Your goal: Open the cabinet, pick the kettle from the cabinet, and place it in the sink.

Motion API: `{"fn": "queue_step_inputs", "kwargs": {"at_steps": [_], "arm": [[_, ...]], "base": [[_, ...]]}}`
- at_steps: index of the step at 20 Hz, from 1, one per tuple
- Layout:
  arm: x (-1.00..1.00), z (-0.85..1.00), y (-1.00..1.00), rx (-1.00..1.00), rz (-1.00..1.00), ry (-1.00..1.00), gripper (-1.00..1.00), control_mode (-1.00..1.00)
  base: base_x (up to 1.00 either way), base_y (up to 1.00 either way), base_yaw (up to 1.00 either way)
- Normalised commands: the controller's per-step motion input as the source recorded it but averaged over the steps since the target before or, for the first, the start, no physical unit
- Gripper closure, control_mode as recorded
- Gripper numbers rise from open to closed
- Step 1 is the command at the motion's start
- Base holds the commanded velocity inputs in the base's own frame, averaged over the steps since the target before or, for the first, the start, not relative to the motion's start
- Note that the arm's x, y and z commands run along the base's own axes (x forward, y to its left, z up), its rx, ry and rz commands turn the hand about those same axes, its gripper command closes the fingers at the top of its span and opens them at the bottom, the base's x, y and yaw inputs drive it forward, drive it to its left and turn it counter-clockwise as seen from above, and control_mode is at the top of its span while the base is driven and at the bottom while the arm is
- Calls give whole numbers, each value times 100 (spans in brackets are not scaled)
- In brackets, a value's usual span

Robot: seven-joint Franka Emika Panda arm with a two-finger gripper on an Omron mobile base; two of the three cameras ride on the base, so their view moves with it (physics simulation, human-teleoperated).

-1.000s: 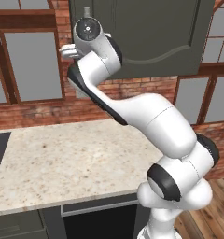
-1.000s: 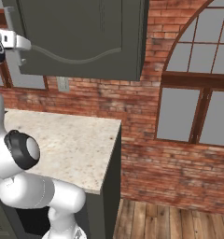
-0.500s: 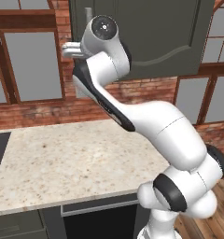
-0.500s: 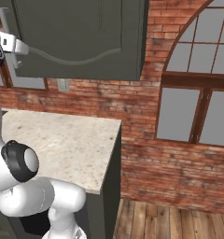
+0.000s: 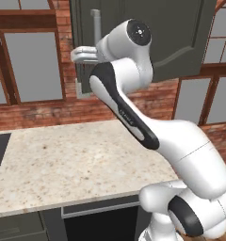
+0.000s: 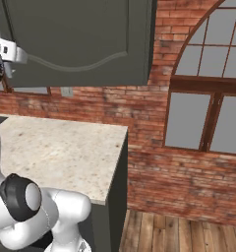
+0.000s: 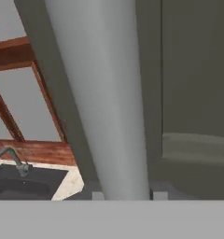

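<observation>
Up on the brick wall (image 6: 154,123): the cabinet (image 5: 181,37), dark grey-green, arched-panel door swung a little off its frame. Below it a speckled counter (image 5: 77,160), bare. Far down and to one side in the hand view, the sink (image 7: 25,184) with its grey faucet (image 7: 11,158) — well apart from the cabinet. No kettle to be seen; presumably inside, behind the door.

Raised to the door's edge: the gripper (image 5: 89,52), pinching the long silver bar handle (image 7: 102,93), which runs right between the finger tips in the hand view. Narrow jaw gap, bar squarely inside — reads as a firm hold.

Step in hand, by judgement: pulling the door open. Best done along an arc about the hinge, not straight back, letting the wrist turn with the door so the bar does not twist out of the pinch. Steady, even pull. Grip kept mid-bar, not sliding toward an end. Door wide enough to clear the arm before reaching in.
</observation>
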Motion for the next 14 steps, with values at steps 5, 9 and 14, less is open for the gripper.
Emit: {"fn": "queue_step_inputs", "kwargs": {"at_steps": [5, 9, 14], "arm": [[-71, -3, -3, 3, 25, 0, 100, -100], [-73, -4, -9, 0, 28, 0, 100, -100], [-74, -4, -16, 0, 25, 0, 100, -100]], "base": [[0, 0, 0], [0, 0, 0], [0, 0, 0]]}}
